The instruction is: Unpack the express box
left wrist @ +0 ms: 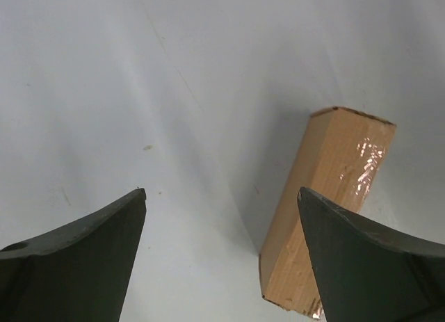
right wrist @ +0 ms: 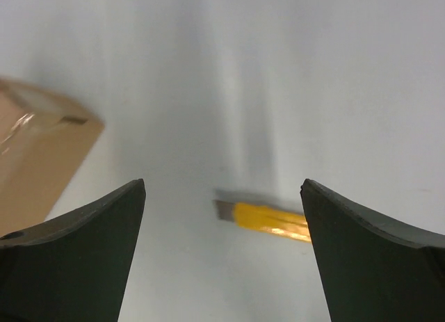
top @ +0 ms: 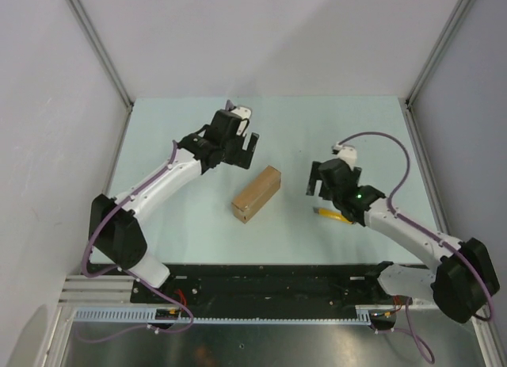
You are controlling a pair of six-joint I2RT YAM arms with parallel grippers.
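Sitting mid-table: box (top: 257, 194), flaps shut, glossy tape on top, contents hidden. Left gripper (top: 249, 151) near its far end, fingers spread wide, empty. Right gripper (top: 314, 183) also spread and empty, over a yellow knife (right wrist: 268, 221) lying on the pale table (top: 333, 121). Grey walls (top: 47, 105) around.

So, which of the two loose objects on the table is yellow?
The utility knife near the right hand; the express box is brown cardboard.
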